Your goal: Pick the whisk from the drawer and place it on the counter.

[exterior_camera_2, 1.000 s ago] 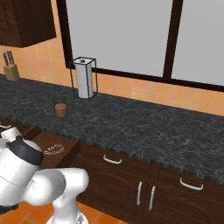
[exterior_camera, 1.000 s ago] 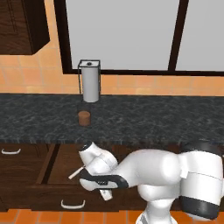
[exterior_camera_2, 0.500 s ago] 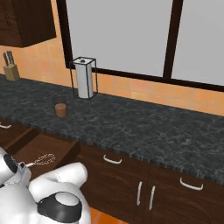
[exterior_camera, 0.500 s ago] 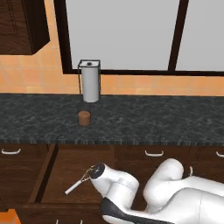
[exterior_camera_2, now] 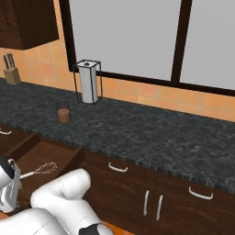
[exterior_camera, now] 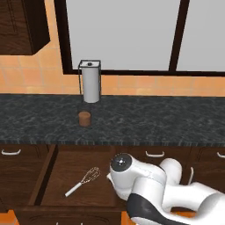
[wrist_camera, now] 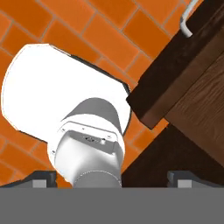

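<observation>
None of the task's carrying had been done at this moment. The whisk (exterior_camera: 84, 180) was seen lying flat on the wood-grain bottom of the drawer (exterior_camera: 57, 193), which stood pulled out below the tabletop (exterior_camera: 145, 121); its pale wire head pointed far and right, its white handle near and left. In the right base view the whisk (exterior_camera_2: 40, 170) lay likewise in the open drawer (exterior_camera_2: 32, 158), untouched. The tool (wrist_camera: 112, 180) was held fully open with nothing between its fingertips (wrist_camera: 43, 179), and was turned down toward the orange tiled floor (wrist_camera: 83, 30) beside the drawer's corner. Reaching in, gripping, lifting and setting down on the tabletop were judged still to be done. A brown cylinder (exterior_camera: 84, 118) and a paper towel holder (exterior_camera: 90, 81) stood on the tabletop.
</observation>
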Controlling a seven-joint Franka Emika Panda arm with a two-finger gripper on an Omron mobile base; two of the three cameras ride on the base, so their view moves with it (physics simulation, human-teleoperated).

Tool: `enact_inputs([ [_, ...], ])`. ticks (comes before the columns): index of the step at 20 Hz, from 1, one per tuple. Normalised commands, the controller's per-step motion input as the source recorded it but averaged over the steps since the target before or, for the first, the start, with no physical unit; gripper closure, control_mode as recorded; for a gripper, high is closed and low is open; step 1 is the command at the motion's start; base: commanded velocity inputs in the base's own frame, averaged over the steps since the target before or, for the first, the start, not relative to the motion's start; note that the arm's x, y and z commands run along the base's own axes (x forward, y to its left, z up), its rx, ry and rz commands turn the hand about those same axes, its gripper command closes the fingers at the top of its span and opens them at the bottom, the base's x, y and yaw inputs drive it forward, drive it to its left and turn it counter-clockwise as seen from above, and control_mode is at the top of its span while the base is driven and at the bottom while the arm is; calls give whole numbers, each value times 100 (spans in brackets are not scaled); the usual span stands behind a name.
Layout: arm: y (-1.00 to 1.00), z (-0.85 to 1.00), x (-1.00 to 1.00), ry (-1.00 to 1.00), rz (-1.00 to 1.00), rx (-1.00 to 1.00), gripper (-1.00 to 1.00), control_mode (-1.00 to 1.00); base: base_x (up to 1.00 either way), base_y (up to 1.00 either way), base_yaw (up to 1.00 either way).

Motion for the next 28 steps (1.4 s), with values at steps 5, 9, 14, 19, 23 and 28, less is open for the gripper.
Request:
enact_inputs([
  [5,74,100,21,13,10,-7,-100,-100,0,0,0],
  [9,100,84,62,17,8,-13,-100,-100,0,0,0],
  [14,91,-62,97,13,28,-1,-100,-100,0,0,0],
  [19,48,-94,59,6,37,12,-100,-100,0,0,0],
  [23,10,-74,27,-3,17,15,-100,-100,0,0,0],
  [28,-11,-71,3,-6,1,1,-100,-100,0,0,0],
])
